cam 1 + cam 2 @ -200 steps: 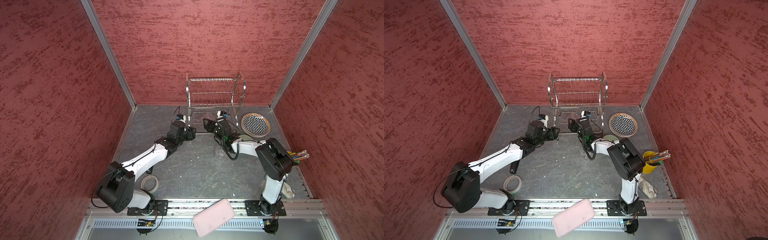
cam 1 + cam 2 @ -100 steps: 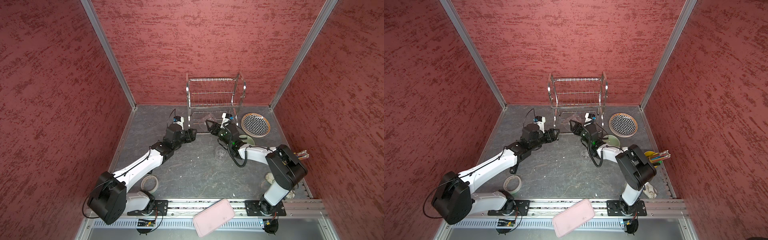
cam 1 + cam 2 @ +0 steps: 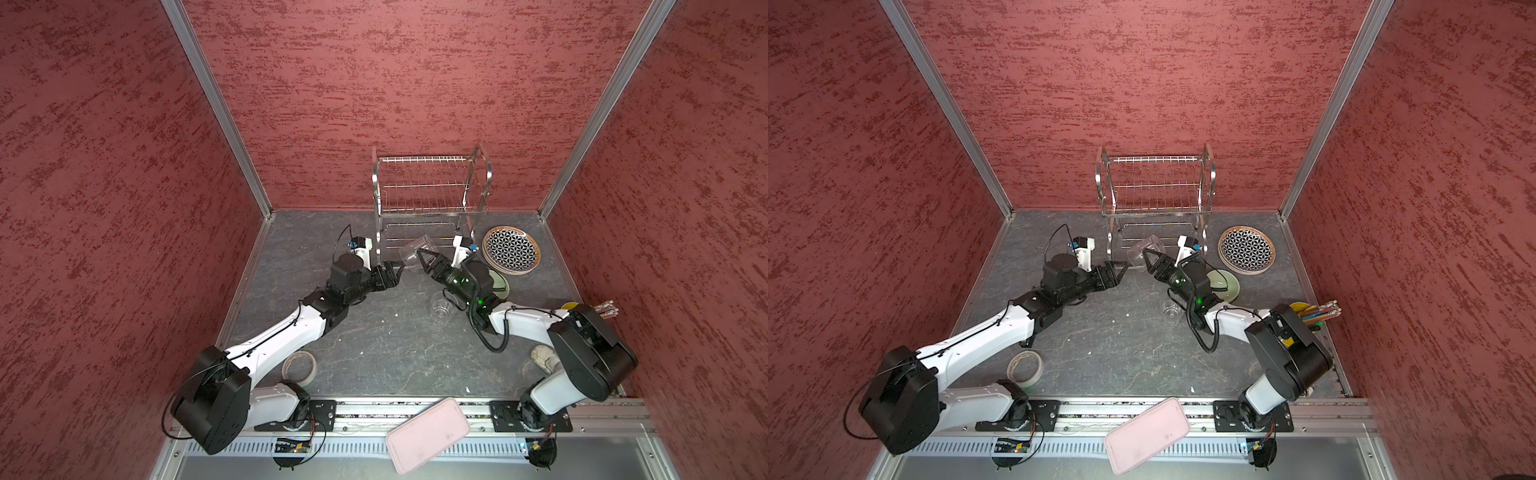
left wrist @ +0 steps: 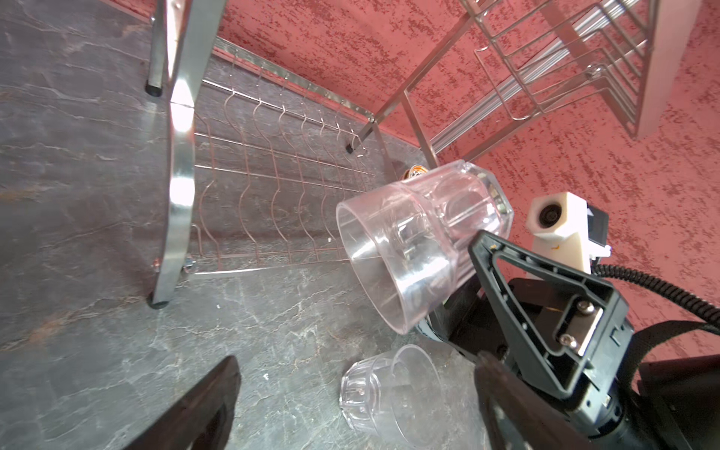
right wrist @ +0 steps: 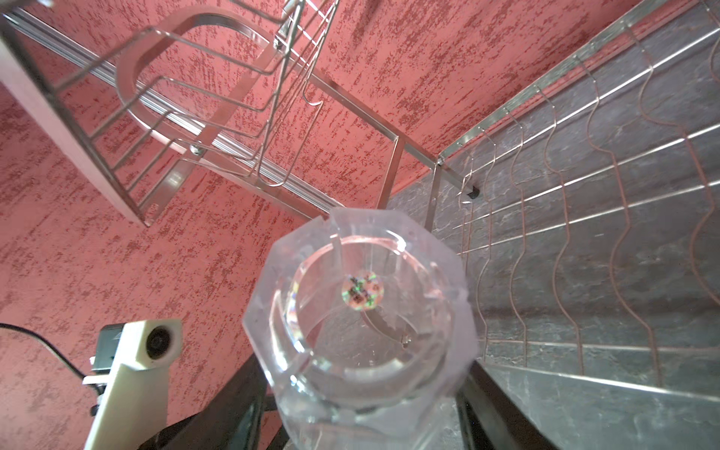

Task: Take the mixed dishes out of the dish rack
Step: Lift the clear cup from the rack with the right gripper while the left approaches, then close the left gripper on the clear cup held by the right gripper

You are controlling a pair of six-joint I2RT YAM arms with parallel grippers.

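Two clear cups sit outside the dish rack (image 3: 432,187). We see the right gripper (image 3: 424,261) clamped across the sides of the first cup (image 4: 420,241), holding it tilted in the air just in front of the rack's lower shelf. The left gripper (image 3: 394,272) is near its mouth, not touching, with fingers (image 4: 202,405) spread wide and nothing between them. The second cup (image 3: 441,307) rests on the table (image 3: 374,340) beside the right arm. A patterned plate (image 3: 512,249) tops a stack right of the rack, with a green bowl (image 3: 500,284) just in front.
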